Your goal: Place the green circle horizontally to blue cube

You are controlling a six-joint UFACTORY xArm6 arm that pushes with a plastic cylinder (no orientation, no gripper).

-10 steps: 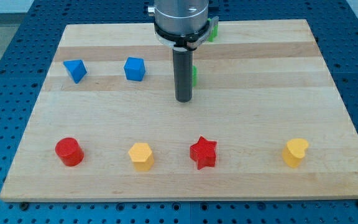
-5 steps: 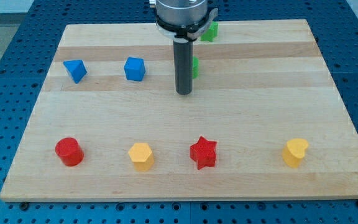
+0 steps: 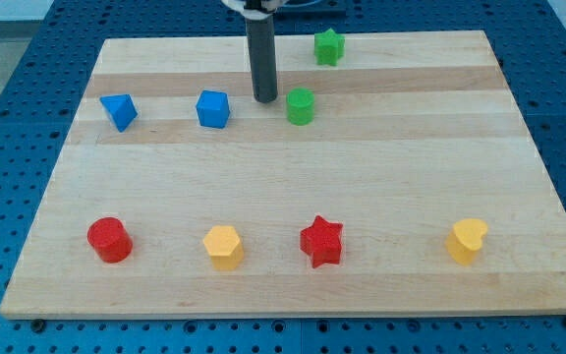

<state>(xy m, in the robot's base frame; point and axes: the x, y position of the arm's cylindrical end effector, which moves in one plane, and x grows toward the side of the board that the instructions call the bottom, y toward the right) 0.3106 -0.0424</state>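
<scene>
The green circle stands on the wooden board near the view's top, right of the blue cube and at about the same height in the view. My tip rests between them, a little above their line and closer to the green circle, touching neither.
A second blue block lies left of the cube. A green star sits near the board's top edge. Along the view's bottom stand a red cylinder, a yellow hexagon, a red star and a yellow heart.
My tip moved up and left, from in front of the green circle to between it and the blue cube. The green circle is now uncovered; it moved a little up in the view, and no other block visibly moved.
</scene>
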